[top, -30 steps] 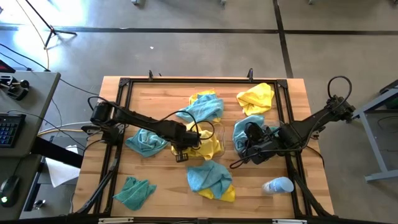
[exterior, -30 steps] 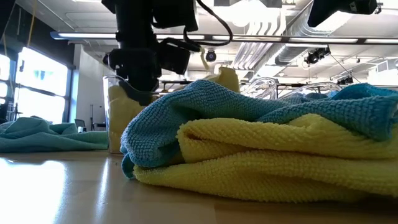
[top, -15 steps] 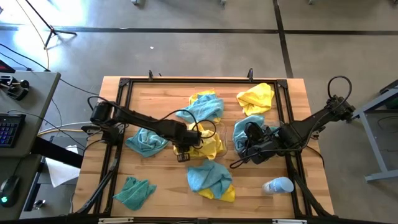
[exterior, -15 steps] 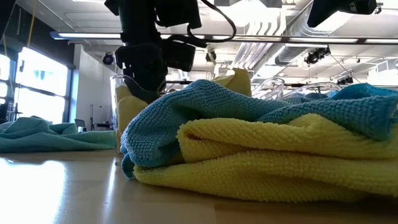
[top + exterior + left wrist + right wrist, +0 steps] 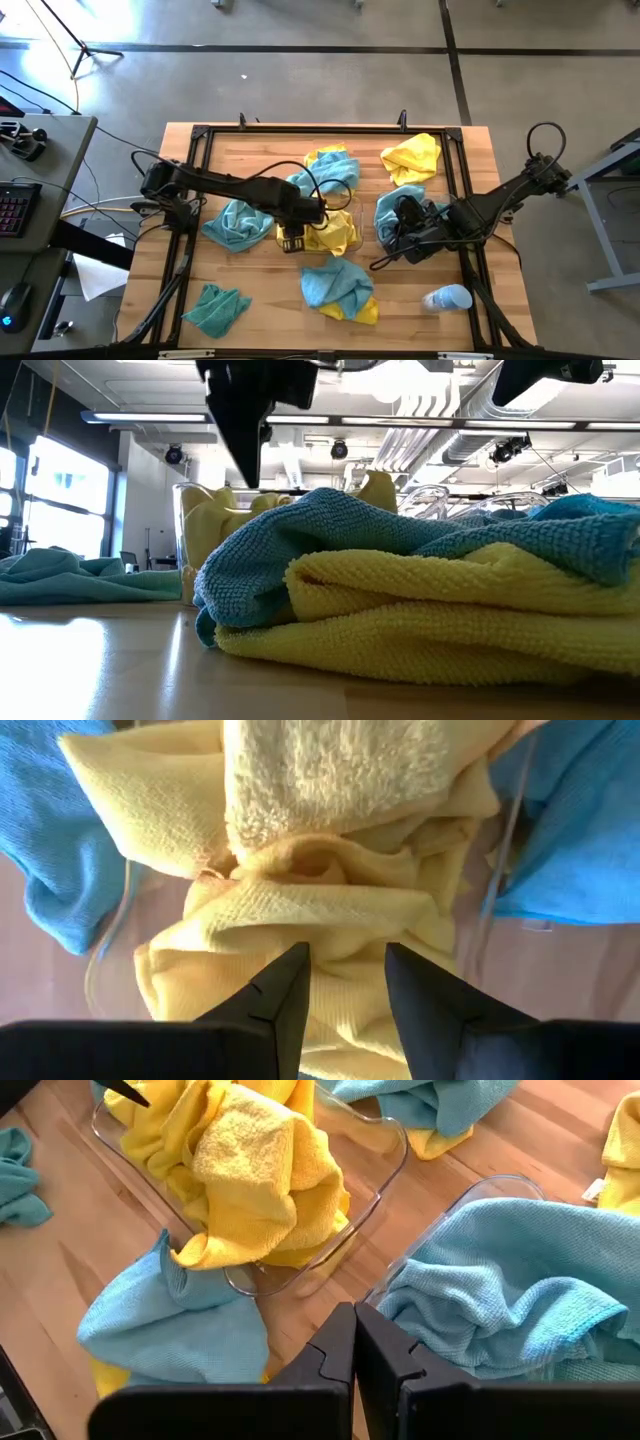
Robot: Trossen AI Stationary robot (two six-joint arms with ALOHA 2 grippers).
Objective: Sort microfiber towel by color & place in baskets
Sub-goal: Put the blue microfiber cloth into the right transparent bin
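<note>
The left claw point(image 5: 342, 982) hangs just above the yellow towels point(image 5: 330, 910) heaped in their clear basket point(image 5: 385, 1175), fingers a little apart and holding nothing. The right claw point(image 5: 354, 1342) waits with fingers pressed together beside the other basket point(image 5: 470, 1192), which holds a blue towel point(image 5: 500, 1305).

Loose towels lie about the surface point(image 5: 260, 305): a blue-on-yellow heap point(image 5: 340, 288) in front, a yellow one point(image 5: 412, 156) at the back, teal ones point(image 5: 218, 308) on the left.

These cloths look light, limp and grippy. I'd pinch a raised fold or ridge from above, taking only the top layer where two colours overlap.
</note>
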